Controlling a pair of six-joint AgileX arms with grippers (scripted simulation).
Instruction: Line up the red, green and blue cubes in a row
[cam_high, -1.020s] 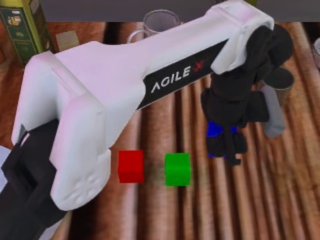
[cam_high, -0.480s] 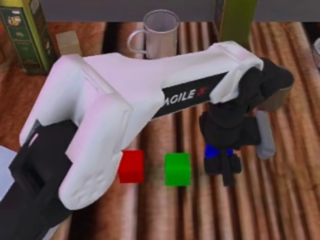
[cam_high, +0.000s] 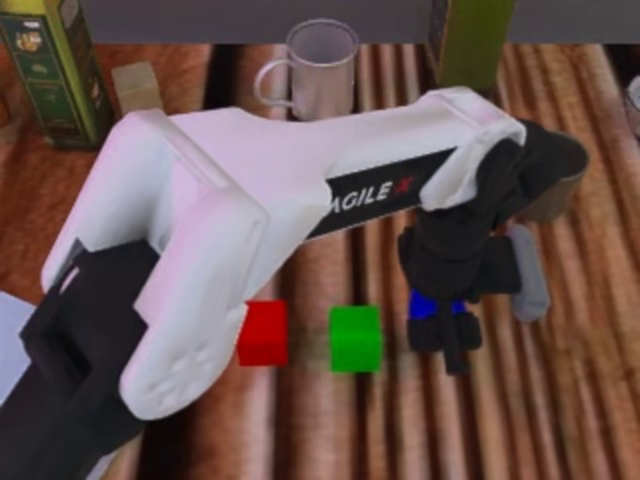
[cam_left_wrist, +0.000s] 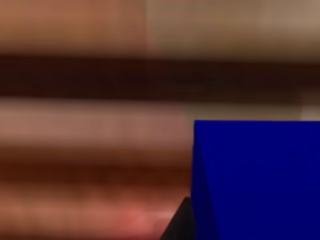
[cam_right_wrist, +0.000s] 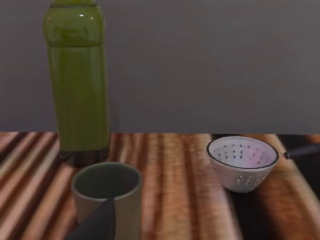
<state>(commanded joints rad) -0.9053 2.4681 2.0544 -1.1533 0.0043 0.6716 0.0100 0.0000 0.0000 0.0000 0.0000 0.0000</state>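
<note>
Left gripper (cam_high: 447, 335) is clamped on the blue cube (cam_high: 434, 304), just right of the green cube (cam_high: 356, 338), with the red cube (cam_high: 263, 332) further left in the same row. A narrow strip of bare table (cam_high: 320, 420) separates each neighbour, and there's open wood in front of the row. The right arm isn't visible from above.

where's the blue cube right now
In the top view the blue cube sits right of centre, in the left gripper, just right of the green cube, with the red cube further left.
</note>
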